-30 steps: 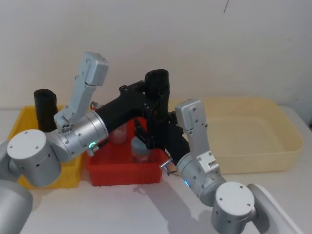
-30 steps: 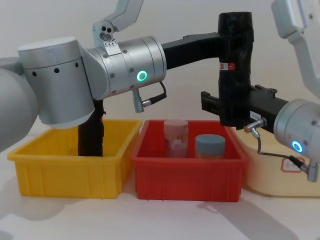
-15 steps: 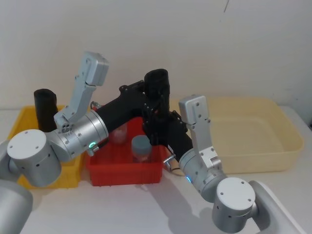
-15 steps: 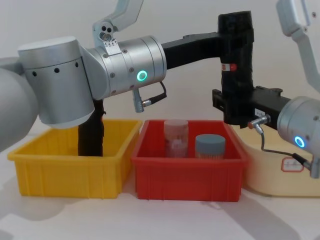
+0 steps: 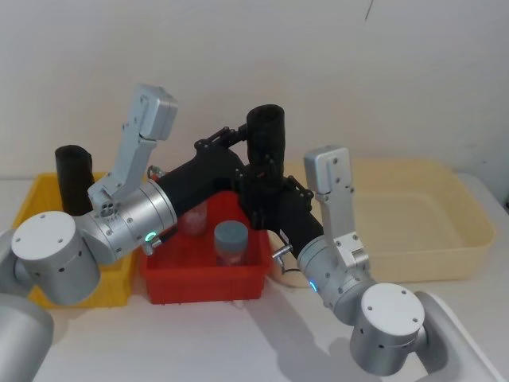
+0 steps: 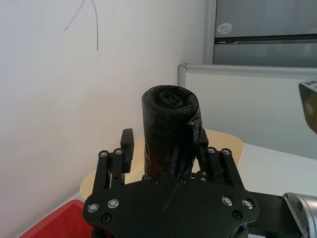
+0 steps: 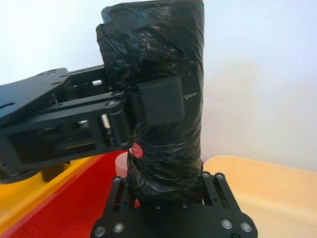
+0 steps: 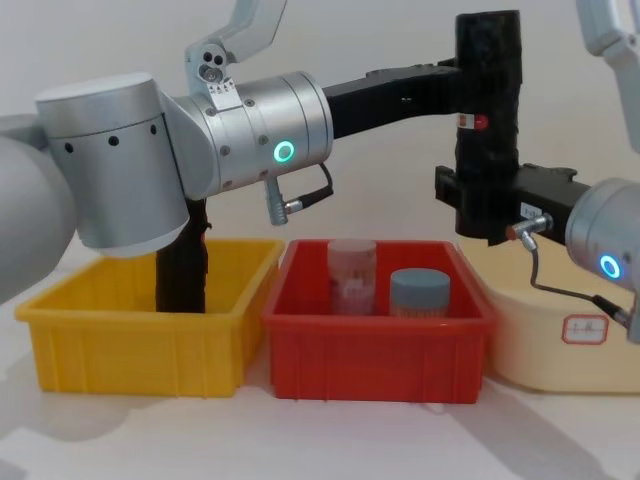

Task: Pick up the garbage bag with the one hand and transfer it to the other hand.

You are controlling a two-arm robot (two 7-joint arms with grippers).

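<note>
The garbage bag [image 5: 265, 131] [image 8: 487, 60], a black crinkly roll with a small red label [image 8: 479, 122], stands upright in the air above the red bin. My right gripper [image 5: 266, 195] [image 8: 485, 205], on the blue-ringed arm, is shut on its lower part. My left gripper [image 5: 256, 151] [image 8: 468, 85], on the green-ringed arm, reaches around the roll's upper part. In the left wrist view its fingers [image 6: 128, 144] stand open, with a gap between one finger and the bag [image 6: 170, 134]. In the right wrist view a left finger pad [image 7: 161, 101] lies beside the roll [image 7: 163, 49].
Below, a red bin [image 8: 375, 340] holds a pale pink jar [image 8: 352, 272] and a grey-lidded jar [image 8: 419, 290]. A yellow bin [image 8: 140, 340] on the left holds another black roll [image 5: 73, 177]. A cream tub [image 5: 398, 215] sits to the right.
The right gripper has carried the bag a little up and to the right. The left gripper's fingers have spread away from the roll, while the left arm has stayed in place.
</note>
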